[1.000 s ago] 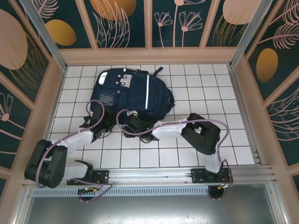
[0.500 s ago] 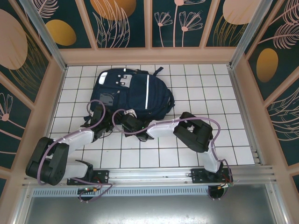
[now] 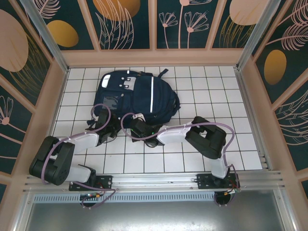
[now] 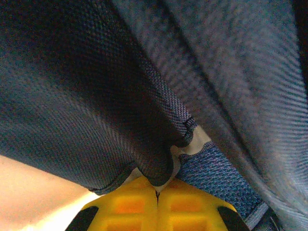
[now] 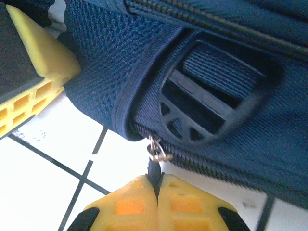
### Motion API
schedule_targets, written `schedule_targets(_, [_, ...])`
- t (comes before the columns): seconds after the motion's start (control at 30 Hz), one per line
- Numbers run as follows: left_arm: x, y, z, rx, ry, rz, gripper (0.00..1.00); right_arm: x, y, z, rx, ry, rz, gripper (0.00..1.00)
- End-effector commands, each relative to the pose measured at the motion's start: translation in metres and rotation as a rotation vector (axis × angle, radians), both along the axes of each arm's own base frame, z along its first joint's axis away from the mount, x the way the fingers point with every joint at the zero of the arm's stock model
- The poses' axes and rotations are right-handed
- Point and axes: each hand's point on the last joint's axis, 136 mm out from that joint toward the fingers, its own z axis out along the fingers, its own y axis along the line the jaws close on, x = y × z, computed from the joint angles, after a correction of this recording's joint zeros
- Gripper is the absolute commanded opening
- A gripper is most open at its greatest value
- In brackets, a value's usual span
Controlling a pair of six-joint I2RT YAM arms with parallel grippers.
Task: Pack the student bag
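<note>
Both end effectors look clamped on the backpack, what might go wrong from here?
1. The right end effector pinches only the thin zipper pull; it may slip free once it tugs.
2. The left end effector holds just a small fold of the student bag; if that slips, the bag may slide on the tiled table instead of unzipping.
3. The zipper sits at a curved corner, where it may snag.

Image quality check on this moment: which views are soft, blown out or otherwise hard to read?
Left wrist: the student bag sits so close that its upper-right fabric is blurred, the weave is sharp only mid-left, and a washed-out warm patch fills the bottom left. Right wrist: crisp on the buckle and zipper pull, with the white table tiles near glare. Top external: evenly lit and sharp throughout.
</note>
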Motion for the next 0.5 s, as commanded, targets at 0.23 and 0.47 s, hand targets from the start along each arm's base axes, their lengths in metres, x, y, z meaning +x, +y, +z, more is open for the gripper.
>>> schedule_targets(0.23, [-0.013, 0.058, -0.02, 0.175, 0.078, 0.16, 0.0, 0.014, -0.109, -0.005, -0.105, 0.027, -0.236, 0.0])
schedule_targets(0.47, [-0.01, 0.073, -0.016, 0.208, 0.08, 0.182, 0.0, 0.027, -0.179, -0.009, -0.175, 0.031, -0.378, 0.0])
